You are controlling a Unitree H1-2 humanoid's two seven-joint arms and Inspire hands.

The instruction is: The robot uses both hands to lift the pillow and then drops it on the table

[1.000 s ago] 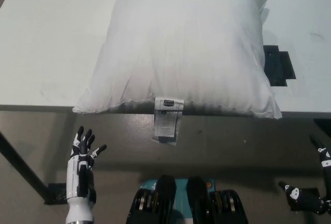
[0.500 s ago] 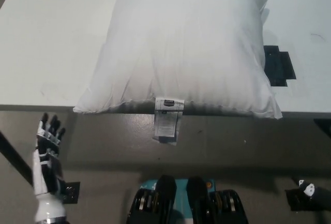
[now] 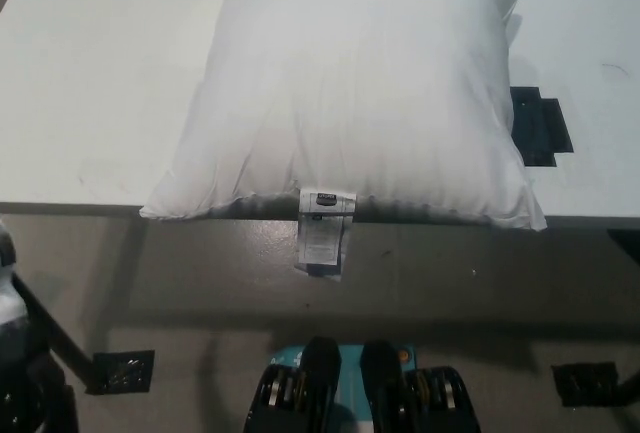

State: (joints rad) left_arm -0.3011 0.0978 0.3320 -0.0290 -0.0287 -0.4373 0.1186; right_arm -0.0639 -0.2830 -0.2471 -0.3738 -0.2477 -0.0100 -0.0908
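On the white table (image 3: 90, 83) lies the pillow (image 3: 350, 93), tag overhanging; neither hand's fingers visible.

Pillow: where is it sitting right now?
In the head view the pillow lies flat on the white table, centred, its near edge along the table's front edge with its tag hanging over; a dark object touches its right side.

A blurred white-and-black shape, perhaps the left arm (image 3: 12, 313).
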